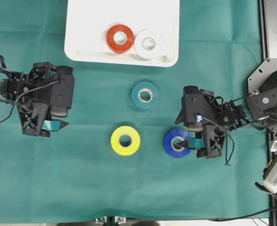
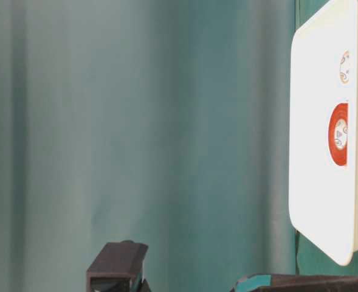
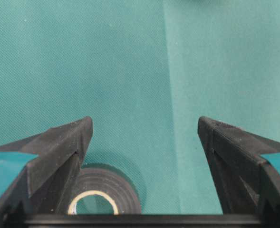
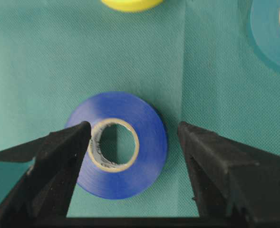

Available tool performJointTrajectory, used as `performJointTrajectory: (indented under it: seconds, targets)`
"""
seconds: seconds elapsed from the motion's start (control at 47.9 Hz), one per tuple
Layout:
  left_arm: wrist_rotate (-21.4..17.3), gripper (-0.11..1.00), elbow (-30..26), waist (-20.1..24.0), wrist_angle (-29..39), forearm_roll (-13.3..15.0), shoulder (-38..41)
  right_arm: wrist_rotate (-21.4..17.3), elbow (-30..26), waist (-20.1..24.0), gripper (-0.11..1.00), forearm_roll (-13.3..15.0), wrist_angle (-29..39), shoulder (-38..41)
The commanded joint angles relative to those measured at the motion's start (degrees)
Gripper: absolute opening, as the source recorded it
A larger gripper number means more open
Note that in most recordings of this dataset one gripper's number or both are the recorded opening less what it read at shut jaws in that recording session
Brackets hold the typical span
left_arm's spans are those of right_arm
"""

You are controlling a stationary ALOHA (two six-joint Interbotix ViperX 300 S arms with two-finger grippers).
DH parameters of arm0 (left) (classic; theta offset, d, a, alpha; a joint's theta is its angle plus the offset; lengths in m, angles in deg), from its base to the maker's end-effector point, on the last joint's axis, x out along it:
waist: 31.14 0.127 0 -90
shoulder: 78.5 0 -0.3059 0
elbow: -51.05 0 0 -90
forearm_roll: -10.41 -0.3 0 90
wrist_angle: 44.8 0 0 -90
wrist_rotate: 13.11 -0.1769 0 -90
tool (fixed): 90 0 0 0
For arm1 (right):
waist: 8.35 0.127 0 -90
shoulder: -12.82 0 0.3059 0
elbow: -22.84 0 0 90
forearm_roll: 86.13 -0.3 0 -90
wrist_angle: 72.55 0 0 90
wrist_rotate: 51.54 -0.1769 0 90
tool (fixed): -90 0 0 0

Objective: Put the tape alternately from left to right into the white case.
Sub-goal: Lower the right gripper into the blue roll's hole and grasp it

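The white case [image 1: 86, 33] lies at the back and holds an orange-red roll [image 1: 120, 38] and a white roll [image 1: 148, 44] side by side. On the cloth lie a teal roll [image 1: 145, 95], a yellow roll [image 1: 125, 140] and a blue roll [image 1: 170, 146]. My right gripper [image 1: 181, 130] hangs open over the blue roll [image 4: 144, 156]; one finger overlaps its core, the other stands off its outer edge. My left gripper [image 3: 144, 121] is open at the left, empty, with a black roll [image 3: 111, 187] flat on the cloth below, close to one finger.
Green cloth covers the table. The left arm [image 1: 44, 96] hides the black roll from above. The right arm's base [image 1: 270, 101] and some equipment stand along the right edge. The table-level view catches part of the case with its rolls.
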Motion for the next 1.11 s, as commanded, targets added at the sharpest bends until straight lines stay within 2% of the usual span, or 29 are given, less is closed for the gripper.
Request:
performJointTrajectory:
  seconds: [0.0,0.334,0.876,0.98,1.085]
  targets:
    - [0.00,0.75,-1.23,-0.18,-0.35,0.09,-0.44,0.00,-0.62,0.26,0.83,0.09,-0.44,1.23]
    - [-0.09,0.75,-1.32,-0.18,-0.35,0.09,-0.44,-0.18,-1.58,0.26,0.83,0.09,-0.44,6.86]
    - [-0.09,0.75,-1.32,-0.18,-0.35,0.09,-0.44,-0.35,-2.72,0.26,0.82,0.09,-0.53,9.14]
    - [-0.09,0.75,-1.23,-0.18,-0.35,0.09,-0.44,-0.35,-3.34,0.18,0.74,0.09,-0.26,9.14]
    - [-0.09,0.75,-1.14,-0.18,-0.35,0.09,-0.53,-0.35,-3.96,0.26,0.48,0.09,-0.18,9.05]
